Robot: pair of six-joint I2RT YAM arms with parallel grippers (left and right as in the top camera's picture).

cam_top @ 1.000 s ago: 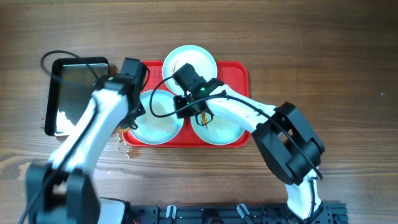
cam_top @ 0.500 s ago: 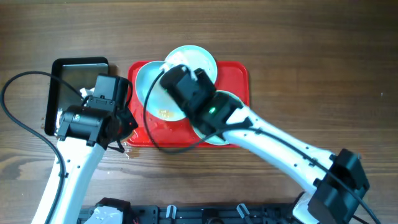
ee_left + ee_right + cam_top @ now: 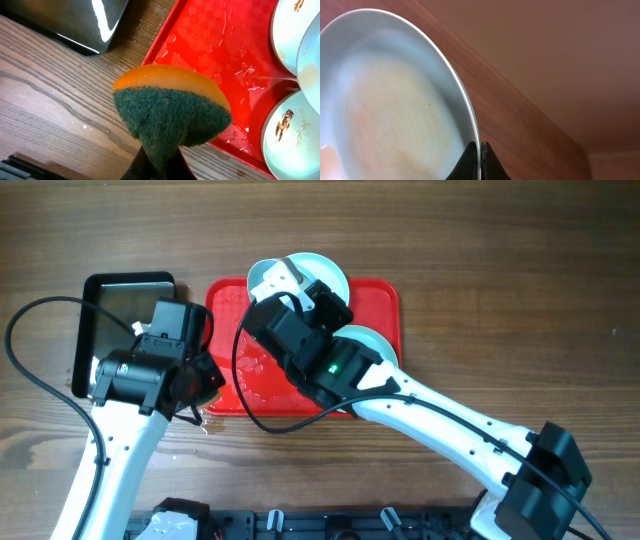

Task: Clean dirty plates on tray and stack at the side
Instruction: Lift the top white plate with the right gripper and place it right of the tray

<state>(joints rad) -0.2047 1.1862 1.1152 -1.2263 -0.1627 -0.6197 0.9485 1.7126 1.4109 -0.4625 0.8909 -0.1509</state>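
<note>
Round glossy plate (image 3: 395, 100) tipped up steeper in rt claw (image 3: 480, 151).

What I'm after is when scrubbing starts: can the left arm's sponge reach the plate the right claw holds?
Probably yes. The plate is held up over the tray's left half, and only bare wet tray lies between it and the sponge.

No writing, brand, number or sign can be read in any view; the tray (image 3: 385, 305), plates (image 3: 295, 145), sponge (image 3: 170, 110) and black pan (image 3: 120, 305) show no print, though the plates have brown smears
</note>
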